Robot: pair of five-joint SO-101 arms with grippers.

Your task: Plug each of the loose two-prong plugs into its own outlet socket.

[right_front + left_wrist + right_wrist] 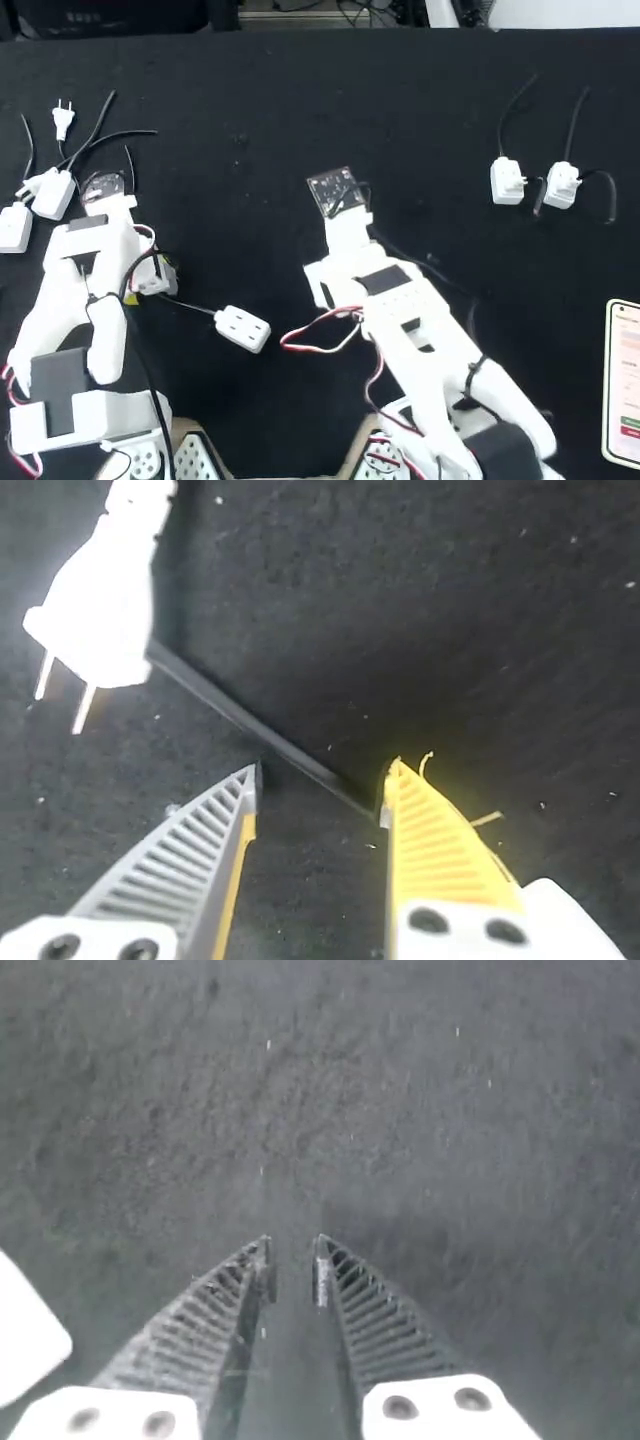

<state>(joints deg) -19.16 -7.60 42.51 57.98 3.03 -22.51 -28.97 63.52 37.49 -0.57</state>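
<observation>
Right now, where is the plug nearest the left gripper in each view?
High view: plug beside the left gripper, far left.
Left wrist view: plug ahead of that gripper, prongs bare.
Right wrist view: right gripper over black cloth.
Shared landmark: the black cloth.

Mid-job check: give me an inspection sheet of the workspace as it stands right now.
Surface: black table, bare under the right gripper.
Job's things: white two-prong plug ahead of left gripper; outlet socket between arms; white corded piece and its twin beyond right arm.
Clutter: flat card beside right arm.
Grippers: left open astride a cable; right slightly open, empty.
Cables: black cable runs past the plug.
Surroundings: dark gear behind table.
</observation>
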